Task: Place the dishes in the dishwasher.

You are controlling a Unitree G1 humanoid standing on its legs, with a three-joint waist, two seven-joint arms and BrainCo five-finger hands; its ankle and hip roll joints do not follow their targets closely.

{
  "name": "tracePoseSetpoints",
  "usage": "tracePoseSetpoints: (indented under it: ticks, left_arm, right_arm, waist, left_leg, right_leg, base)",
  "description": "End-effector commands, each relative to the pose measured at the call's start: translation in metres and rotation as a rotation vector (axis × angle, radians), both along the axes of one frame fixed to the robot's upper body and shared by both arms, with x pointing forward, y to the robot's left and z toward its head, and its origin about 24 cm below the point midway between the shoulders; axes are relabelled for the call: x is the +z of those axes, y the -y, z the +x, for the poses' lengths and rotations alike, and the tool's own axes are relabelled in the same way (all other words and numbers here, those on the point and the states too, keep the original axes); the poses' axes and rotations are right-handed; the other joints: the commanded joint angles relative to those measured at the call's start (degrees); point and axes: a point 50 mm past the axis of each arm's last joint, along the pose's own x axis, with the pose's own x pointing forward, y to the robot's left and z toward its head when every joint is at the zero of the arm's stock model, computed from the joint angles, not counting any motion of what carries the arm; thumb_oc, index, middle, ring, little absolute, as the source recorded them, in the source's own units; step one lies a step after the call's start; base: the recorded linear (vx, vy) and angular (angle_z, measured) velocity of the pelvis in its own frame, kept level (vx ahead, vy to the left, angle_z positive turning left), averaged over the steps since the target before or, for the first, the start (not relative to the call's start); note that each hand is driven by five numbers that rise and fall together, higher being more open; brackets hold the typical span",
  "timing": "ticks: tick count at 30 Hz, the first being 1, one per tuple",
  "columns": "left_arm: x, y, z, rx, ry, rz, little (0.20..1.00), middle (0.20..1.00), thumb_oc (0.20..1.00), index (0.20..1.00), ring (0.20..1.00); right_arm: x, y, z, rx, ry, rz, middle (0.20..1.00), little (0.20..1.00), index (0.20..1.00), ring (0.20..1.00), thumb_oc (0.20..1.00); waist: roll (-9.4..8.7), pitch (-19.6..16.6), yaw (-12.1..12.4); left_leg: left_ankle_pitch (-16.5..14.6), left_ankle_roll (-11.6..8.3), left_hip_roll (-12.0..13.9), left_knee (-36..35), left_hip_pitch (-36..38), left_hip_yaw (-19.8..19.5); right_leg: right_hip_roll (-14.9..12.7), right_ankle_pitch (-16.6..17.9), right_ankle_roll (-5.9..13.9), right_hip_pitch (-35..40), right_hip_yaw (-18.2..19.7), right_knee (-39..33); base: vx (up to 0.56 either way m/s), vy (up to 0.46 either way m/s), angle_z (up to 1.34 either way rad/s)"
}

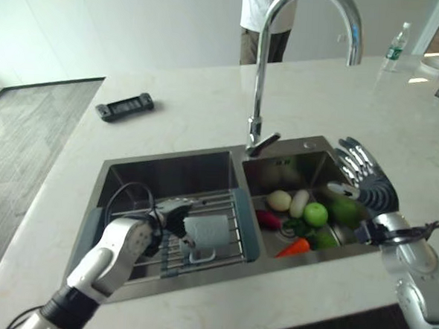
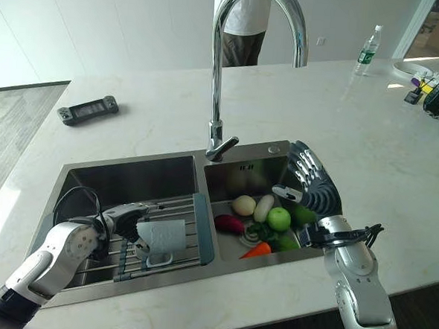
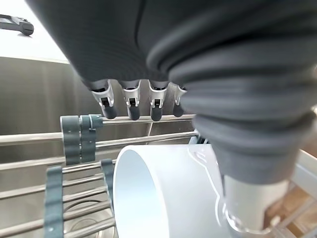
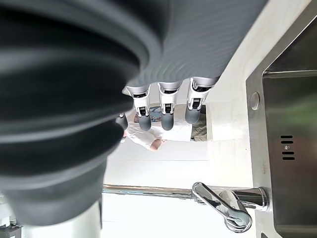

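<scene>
A: Where is the left robot hand [image 2: 130, 217]?

B: Down in the left basin of the sink [image 2: 129, 172], at about eight o'clock from the tap [image 2: 224, 68]. In its wrist view the fingers [image 3: 130, 101] hang straight above the rack bars, apart from the thumb and holding nothing.

A: And the mug [image 2: 161, 239]?

B: It lies on its side on the rack [image 2: 178, 233] that spans the left basin, just beside the left robot hand, at its three o'clock. It is white, and its handle points toward the sink's near edge. The wrist view shows its open mouth [image 3: 133, 198] under the hand.

A: The right robot hand [image 2: 312, 181]?

B: It is raised over the right edge of the sink, at about four o'clock from the tap. Fingers straight and spread, thumb apart, nothing in it.

A: What is in the right basin?

B: Produce: a green apple [image 2: 279, 218], a carrot [image 2: 257, 250] at the apple's seven o'clock, and a dark red vegetable [image 2: 228, 223] at its nine o'clock, with pale and green pieces around them.

A: Farther out?

B: On the bench [image 2: 370, 144], a black controller [image 2: 88, 110] lies at ten o'clock from the sink. A bottle [image 2: 369, 45] stands at the far right, around two o'clock. A person [image 2: 243, 20] stands behind the bench at twelve o'clock.
</scene>
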Motion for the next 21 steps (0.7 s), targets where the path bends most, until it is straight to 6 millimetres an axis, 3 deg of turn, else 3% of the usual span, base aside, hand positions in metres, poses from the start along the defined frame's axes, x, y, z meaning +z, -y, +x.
tracePoseSetpoints:
  ticks: [1, 21]
  left_arm:
    - [0.010, 0.002, 0.011, -0.034, 0.051, 0.073, 1.000, 1.000, 1.000, 1.000, 1.000]
    - [-0.009, 0.003, 0.009, -0.001, -0.024, 0.115, 1.000, 1.000, 1.000, 1.000, 1.000]
  right_arm:
    - [0.034, -0.003, 0.001, 0.018, 0.179, -0.008, 1.000, 1.000, 1.000, 1.000, 1.000]
    - [0.033, -0.008, 0.002, 0.032, 0.179, -0.001, 1.000, 1.000, 1.000, 1.000, 1.000]
  waist:
    - [0.19, 0.13, -0.49]
    - [0.11, 0.17, -0.95]
  left_leg:
    - [-2.29, -0.55, 2.90, 0.40, 0.58, 3.65]
    - [-2.38, -0.51, 3.08, 0.40, 0.66, 4.20]
  right_leg:
    - [-3.46, -5.01, 5.59, 4.00, -2.36, 0.45]
    - [-3.43, -4.98, 5.61, 3.84, -2.10, 0.45]
  base:
    - [0.00, 0.000, 0.00]
    - [0.00, -0.001, -0.01]
